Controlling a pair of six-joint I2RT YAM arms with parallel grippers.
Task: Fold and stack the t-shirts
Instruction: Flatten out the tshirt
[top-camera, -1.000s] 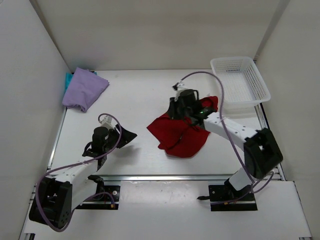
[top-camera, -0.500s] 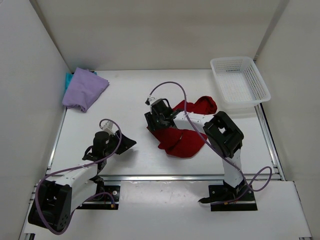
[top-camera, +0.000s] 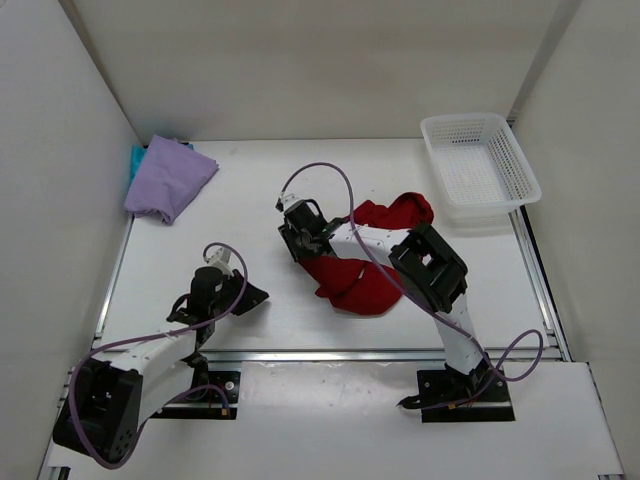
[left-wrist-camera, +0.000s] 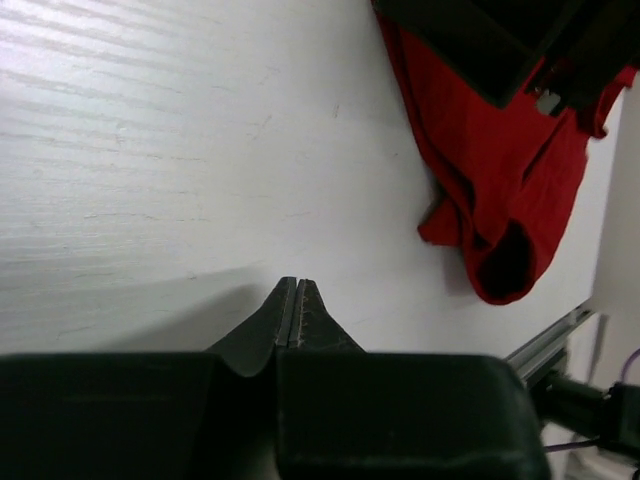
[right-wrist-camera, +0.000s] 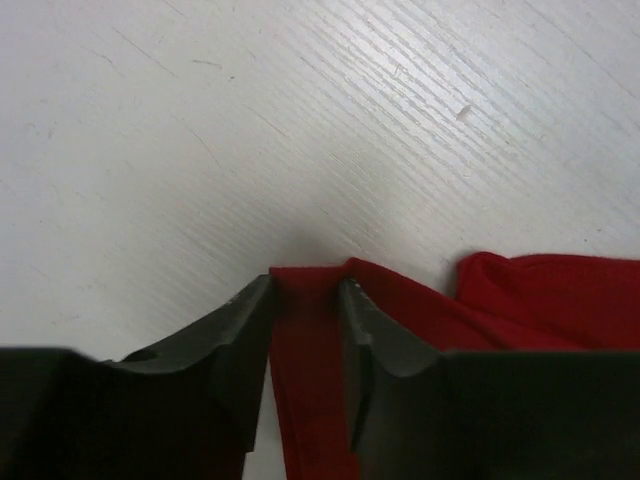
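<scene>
On the white, finely grained table (top-camera: 250, 190), a deep red soft cloth t-shirt (top-camera: 360, 282) lies crumpled near the middle. It is bunched into thick rolls and loose folds, with one lobe trailing toward the far right. In the left wrist view the same shirt (left-wrist-camera: 490, 170) shows a rounded, tube-like fold at its lower end.

At the far left corner a lavender purple cloth t-shirt (top-camera: 170, 178) lies folded into a smooth, flat, roughly rectangular pad. It rests on a teal cloth t-shirt (top-camera: 134, 160), of which only a narrow edge shows.

A white plastic mesh basket (top-camera: 527, 172) sits at the far right corner, well apart from all three shirts. It is rectangular with flaring perforated walls, and its mesh floor shows white from wall to wall.

The left gripper (left-wrist-camera: 290, 300) hangs over bare table near the front. Its dark tapered fingertips are pressed together with nothing between them.

The right gripper (right-wrist-camera: 305, 300) is down at the red shirt's left corner. Its jaws stand slightly apart, with a strip of red cloth (right-wrist-camera: 500, 300) lying between them. I cannot tell whether they pinch it or merely straddle it.
</scene>
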